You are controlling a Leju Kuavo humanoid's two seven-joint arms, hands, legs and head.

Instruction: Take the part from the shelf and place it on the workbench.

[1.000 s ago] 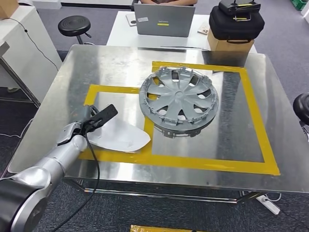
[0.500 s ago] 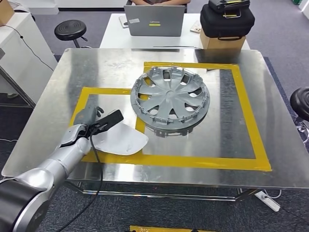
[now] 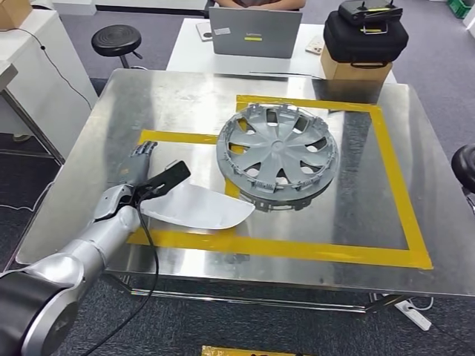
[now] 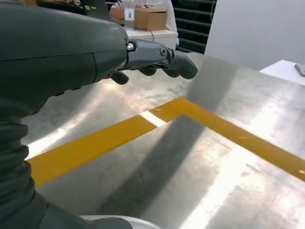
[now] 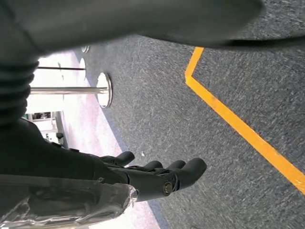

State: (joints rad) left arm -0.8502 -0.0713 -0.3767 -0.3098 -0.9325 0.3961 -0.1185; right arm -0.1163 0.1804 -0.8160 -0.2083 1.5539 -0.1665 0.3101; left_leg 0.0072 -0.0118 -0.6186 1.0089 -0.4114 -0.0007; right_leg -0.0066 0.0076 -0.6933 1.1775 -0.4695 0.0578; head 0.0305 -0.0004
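A flat white part (image 3: 196, 208) lies on the steel workbench (image 3: 358, 200), across the near yellow tape line (image 3: 280, 248). My left hand (image 3: 137, 167) is over the part's left end, fingers stretched out flat above the table and gripping nothing. In the left wrist view those fingers (image 4: 158, 52) hover above bare metal, with the part's white edge (image 4: 118, 222) under the palm. A grey hubcap (image 3: 277, 152) rests to the right of the part, close to its tip. My right hand (image 5: 154, 174) hangs over the carpet with loose fingers, holding nothing.
Behind the workbench stands a white desk with a laptop (image 3: 254, 33), a black bag (image 3: 364, 33) on a box, and a person (image 3: 257, 2) seated. Black stools stand at far left (image 3: 116, 38) and at the right edge (image 3: 464, 163). A white cabinet is at left.
My left hand's fingers have straightened out from a curl. The white part now lies flatter and reaches further toward the hubcap. The camera has shifted slightly.
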